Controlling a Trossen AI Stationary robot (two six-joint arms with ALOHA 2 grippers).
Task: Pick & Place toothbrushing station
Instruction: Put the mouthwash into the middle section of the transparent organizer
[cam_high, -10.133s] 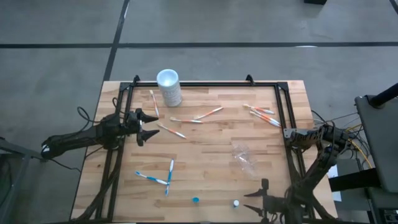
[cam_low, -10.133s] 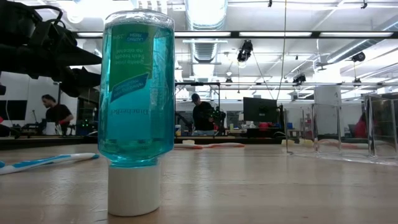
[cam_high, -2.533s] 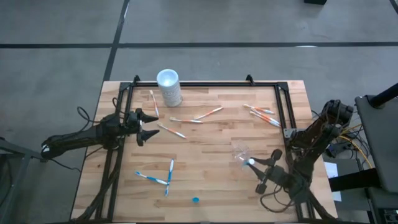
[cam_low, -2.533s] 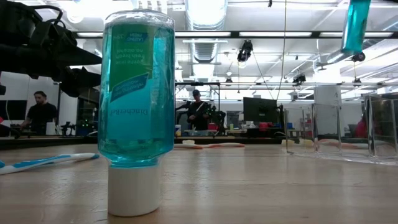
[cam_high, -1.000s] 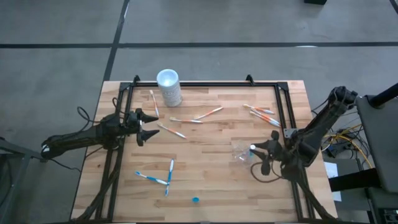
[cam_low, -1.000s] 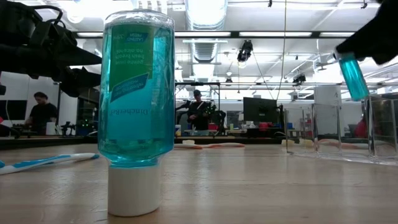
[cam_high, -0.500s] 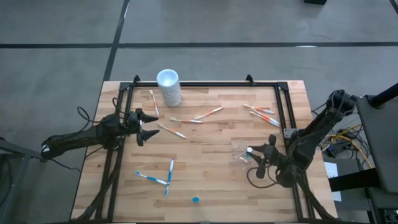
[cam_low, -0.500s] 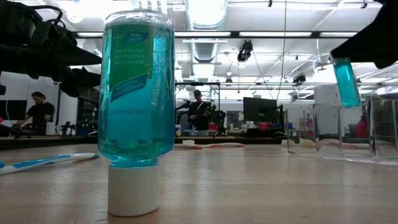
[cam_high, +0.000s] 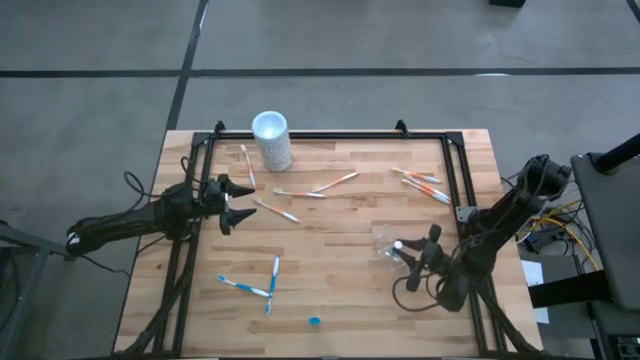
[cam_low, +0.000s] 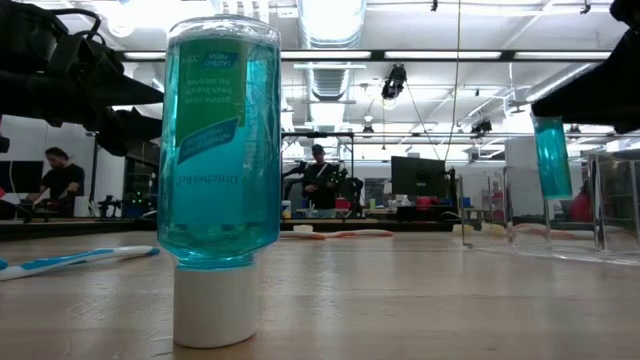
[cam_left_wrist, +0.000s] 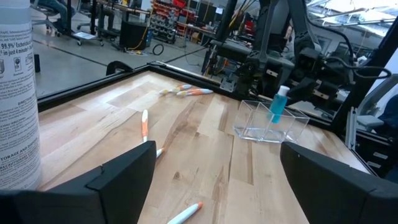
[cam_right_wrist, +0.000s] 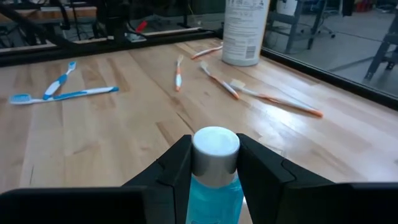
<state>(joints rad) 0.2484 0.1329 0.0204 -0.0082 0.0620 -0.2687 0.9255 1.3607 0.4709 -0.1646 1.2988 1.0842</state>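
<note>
Placement step under way: the right gripper (cam_high: 408, 252) hangs over the small clear plastic cup (cam_high: 389, 245) at the right side of the wooden tabletop (cam_high: 330, 225), its fingers (cam_right_wrist: 177, 163) clamped on a small bottle of blue liquid with a white cap (cam_right_wrist: 214, 165). From the left wrist view the blue bottle (cam_left_wrist: 278, 104) sits right above the see-through cup (cam_left_wrist: 269, 122), seemingly at its mouth. Next move, by the look of it: lower straight down and release without tipping that light cup.

The cup looks empty apart from whatever part of the bottle has entered; that cannot be told for sure. The rest of the set lies loose on the tabletop: blue-and-white toothbrushes (cam_high: 256, 282) near the front left, orange-and-white toothbrushes (cam_high: 424, 184) at the back right, more orange-and-white ones (cam_high: 318, 187) mid-table, and a bottle of blue-green liquid upside down on its white cap (cam_high: 315, 321) near the front edge. A tall white opaque canister (cam_high: 272, 140) stands at the back, closed.

The left gripper (cam_high: 232, 201) waits at the left edge, fingers spread wide, holding nothing.
</note>
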